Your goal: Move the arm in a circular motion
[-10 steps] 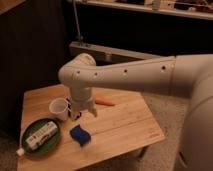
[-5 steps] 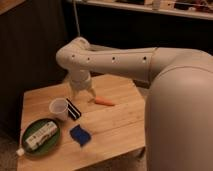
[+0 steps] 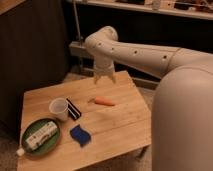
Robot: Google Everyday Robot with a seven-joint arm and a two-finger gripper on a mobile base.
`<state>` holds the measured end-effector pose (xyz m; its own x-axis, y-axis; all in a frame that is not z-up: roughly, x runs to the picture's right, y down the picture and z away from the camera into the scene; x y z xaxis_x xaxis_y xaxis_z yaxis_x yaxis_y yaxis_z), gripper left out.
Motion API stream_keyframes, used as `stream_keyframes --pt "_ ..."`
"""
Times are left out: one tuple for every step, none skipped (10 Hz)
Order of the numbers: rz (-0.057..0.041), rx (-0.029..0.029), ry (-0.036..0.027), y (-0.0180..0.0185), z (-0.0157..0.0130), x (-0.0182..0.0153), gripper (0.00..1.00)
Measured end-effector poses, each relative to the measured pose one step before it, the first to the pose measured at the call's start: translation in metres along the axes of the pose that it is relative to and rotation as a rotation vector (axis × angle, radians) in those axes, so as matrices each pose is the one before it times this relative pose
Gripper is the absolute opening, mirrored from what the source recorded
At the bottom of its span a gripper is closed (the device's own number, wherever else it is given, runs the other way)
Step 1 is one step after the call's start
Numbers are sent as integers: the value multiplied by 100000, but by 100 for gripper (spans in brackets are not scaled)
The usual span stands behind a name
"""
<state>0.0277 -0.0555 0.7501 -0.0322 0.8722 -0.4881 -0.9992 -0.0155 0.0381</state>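
As the arm (image 3: 145,52) has swung up and back from above the cup (image 3: 58,107) over the last second, its hand (image 3: 105,78) now hangs over the far edge of the tabletop (image 3: 120,125), beyond the carrot (image 3: 105,101). The hand is apart. That sweep reads as one arc of the circle, with more of the loop probably left. Open air lies above the tabletop's near and right parts. The pole (image 3: 77,25) just behind the elbow and the dark panel (image 3: 35,50) on the left look like the closest limits.
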Motion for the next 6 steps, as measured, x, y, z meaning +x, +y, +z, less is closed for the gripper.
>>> stream_keyframes --pt "3829 862 -582 -2491 170 -334 65" --pt "5972 1341 -524 -3835 294 -46 65" --pt "3462 681 -148 -1954 151 248 65" --pt "4668 520 637 -2439 343 727 65" --pt "4836 1331 414 -3007 424 950 65" --pt "3027 510 594 -1900 301 912 65"
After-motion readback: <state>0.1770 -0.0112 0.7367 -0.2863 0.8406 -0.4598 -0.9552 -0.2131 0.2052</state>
